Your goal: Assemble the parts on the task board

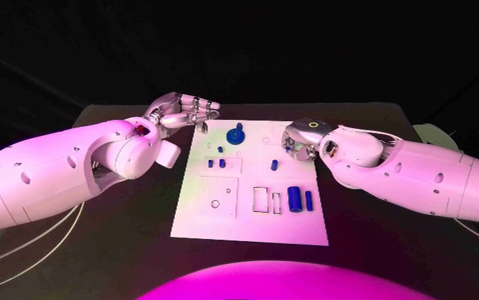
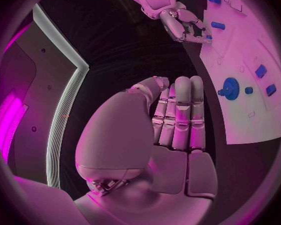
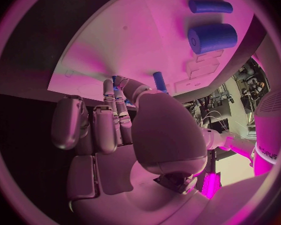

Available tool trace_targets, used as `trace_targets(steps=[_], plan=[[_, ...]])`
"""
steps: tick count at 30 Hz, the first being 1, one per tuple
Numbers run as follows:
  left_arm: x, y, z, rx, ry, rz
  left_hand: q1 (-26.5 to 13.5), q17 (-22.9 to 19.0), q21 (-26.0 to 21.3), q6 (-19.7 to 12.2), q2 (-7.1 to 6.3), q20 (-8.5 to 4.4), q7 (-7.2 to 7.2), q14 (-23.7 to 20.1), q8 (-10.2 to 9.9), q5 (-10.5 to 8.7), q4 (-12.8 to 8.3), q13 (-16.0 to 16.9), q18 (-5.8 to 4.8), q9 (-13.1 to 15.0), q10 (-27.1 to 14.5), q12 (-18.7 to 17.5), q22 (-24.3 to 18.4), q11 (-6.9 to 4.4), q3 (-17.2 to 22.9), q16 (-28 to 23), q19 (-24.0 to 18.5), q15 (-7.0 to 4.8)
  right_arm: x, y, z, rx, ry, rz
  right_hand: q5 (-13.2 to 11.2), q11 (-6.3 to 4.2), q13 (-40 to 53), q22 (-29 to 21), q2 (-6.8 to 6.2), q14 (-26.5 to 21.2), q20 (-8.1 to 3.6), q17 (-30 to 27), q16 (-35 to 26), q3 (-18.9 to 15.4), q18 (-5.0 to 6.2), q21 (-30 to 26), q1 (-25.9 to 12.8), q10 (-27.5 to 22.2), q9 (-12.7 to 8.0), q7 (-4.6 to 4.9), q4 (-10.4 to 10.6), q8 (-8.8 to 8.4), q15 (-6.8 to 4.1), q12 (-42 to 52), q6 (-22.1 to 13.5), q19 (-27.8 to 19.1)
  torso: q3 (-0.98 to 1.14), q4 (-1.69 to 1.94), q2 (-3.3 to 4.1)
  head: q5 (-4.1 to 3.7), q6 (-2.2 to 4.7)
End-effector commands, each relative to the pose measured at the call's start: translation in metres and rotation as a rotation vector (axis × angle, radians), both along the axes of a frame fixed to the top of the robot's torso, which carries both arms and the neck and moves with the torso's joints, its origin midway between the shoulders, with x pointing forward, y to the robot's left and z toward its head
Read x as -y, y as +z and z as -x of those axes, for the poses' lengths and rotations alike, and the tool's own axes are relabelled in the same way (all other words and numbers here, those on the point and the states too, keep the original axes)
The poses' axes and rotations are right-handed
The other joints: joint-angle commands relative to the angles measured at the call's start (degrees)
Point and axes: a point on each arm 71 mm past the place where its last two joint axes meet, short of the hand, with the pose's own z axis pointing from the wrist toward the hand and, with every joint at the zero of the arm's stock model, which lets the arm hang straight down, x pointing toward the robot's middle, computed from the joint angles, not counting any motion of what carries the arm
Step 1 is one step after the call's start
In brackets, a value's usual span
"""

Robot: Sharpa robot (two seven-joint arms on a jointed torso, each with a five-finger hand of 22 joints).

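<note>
Task board (image 1: pixel 205 220): white plate lying flat at the middle of the black table (image 1: pixel 110 258). Parts on it: blue gear-like disc (image 1: pixel 235 134) near the far edge; two small blue pieces (image 1: pixel 216 163) left of centre; thick blue cylinder (image 1: pixel 295 198) with a thin blue rod (image 1: pixel 309 200) just beside it, near right. Left hand (image 1: pixel 185 111): beside the board's far left corner, fingers together, extended, holding nothing. Right hand (image 1: pixel 300 140): over the board's right edge, fingers curled down close to a small blue peg (image 3: pixel 159 81); cannot tell whether it is gripped
</note>
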Motion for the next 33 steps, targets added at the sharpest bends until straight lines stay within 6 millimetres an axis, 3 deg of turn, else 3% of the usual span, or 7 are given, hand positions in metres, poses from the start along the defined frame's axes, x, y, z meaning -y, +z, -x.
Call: trace_targets(steps=[1,8,13,18,24,33], plan=[[0.001,0.001,0.0,-0.001,-0.014,0.0,0.1,-0.1,-0.2,-0.3,0.31,-0.05,0.11,-0.4,-0.1,-0.17,-0.4,0.1,0.83,-0.1,-0.5,0.4,-0.1,-0.03,-0.1,-0.4,-0.3,0.13,-0.003,0.006,0.003,0.032,0.023,-0.051,0.2,0.03,0.0,10.0,-0.06,3.4,0.07,0.1,0.2,0.4,-0.54,0.4,-0.1,0.1,0.1,0.17,-0.1,-0.01,-0.37,-0.2,0.4,0.4,-0.03,0.05,-0.02,0.02,0.14],[-0.001,0.0,0.0,-0.002,-0.01,-0.002,0.1,-0.2,-0.2,-0.4,0.32,-0.03,0.17,-0.5,-0.2,-0.17,-0.4,0.1,0.83,-0.1,-0.7,0.4,-0.1,0.02,-0.1,-0.6,-0.4,0.16,-0.002,0.017,0.011,0.061,0.036,-0.091,0.3,0.03,0.0,10.1,-0.08,3.4,0.08,0.1,0.2,0.4,-0.57,0.5,-0.1,0.2,0.1,0.17,-0.1,-0.03,-0.35,-0.3,0.4,0.4,-0.08,0.03,-0.06,0.31,0.19],[-0.002,-0.001,0.0,-0.001,-0.009,-0.002,0.1,-0.3,-0.3,-0.5,0.33,0.0,0.22,-0.5,-0.2,-0.17,-0.5,0.0,0.83,-0.1,-0.8,0.5,-0.2,0.07,-0.2,-0.7,-0.4,0.2,-0.013,0.031,0.026,0.081,0.08,-0.147,0.4,0.03,0.0,10.2,-0.16,3.4,0.09,0.2,0.3,0.5,-0.64,1.0,-0.2,0.3,0.1,0.16,-0.1,-0.05,-0.34,-0.4,0.4,0.5,-0.08,-0.04,-0.06,0.81,0.31],[-0.001,-0.001,0.0,0.001,-0.011,0.0,0.1,-0.3,-0.3,-0.5,0.33,0.0,0.22,-0.5,-0.2,-0.17,-0.5,0.0,0.83,-0.1,-0.8,0.5,-0.2,0.07,-0.2,-0.7,-0.4,0.2,-0.034,0.042,0.044,0.089,0.149,-0.208,0.5,0.03,0.0,10.2,-0.18,3.4,0.09,0.2,0.3,0.5,-0.68,1.3,-0.2,0.3,0.1,0.16,-0.1,-0.05,-0.34,-0.4,0.4,0.6,-0.14,0.0,-0.18,1.92,0.2],[0.003,-0.002,0.0,0.001,-0.018,0.004,0.1,-0.4,-0.3,-0.5,0.35,0.01,0.25,-0.6,-0.2,-0.16,-0.5,0.1,0.83,-0.1,-0.9,0.6,-0.2,0.09,-0.1,-0.8,-0.4,0.21,-0.067,0.05,0.066,0.072,0.238,-0.283,0.6,0.01,0.0,10.3,-0.23,3.4,0.1,0.3,0.4,0.6,-0.7,1.4,-0.3,0.4,0.2,0.16,-0.2,-0.05,-0.34,-0.5,0.5,0.6,-0.16,0.16,-0.07,4.12,-0.15],[0.011,-0.002,0.0,-0.001,-0.031,0.015,0.1,-0.4,-0.3,-0.5,0.36,0.02,0.26,-0.6,-0.2,-0.17,-0.5,0.1,0.83,0.0,-0.9,0.6,-0.2,0.1,-0.2,-0.8,-0.5,0.22,-0.099,0.031,0.071,-0.003,0.283,-0.295,0.7,0.02,0.0,10.3,-0.23,3.4,0.1,0.3,0.5,0.6,-0.72,1.6,-0.3,0.5,0.2,0.17,-0.2,-0.05,-0.34,-0.5,0.5,0.6,-0.27,0.13,0.0,6.27,-0.86]])
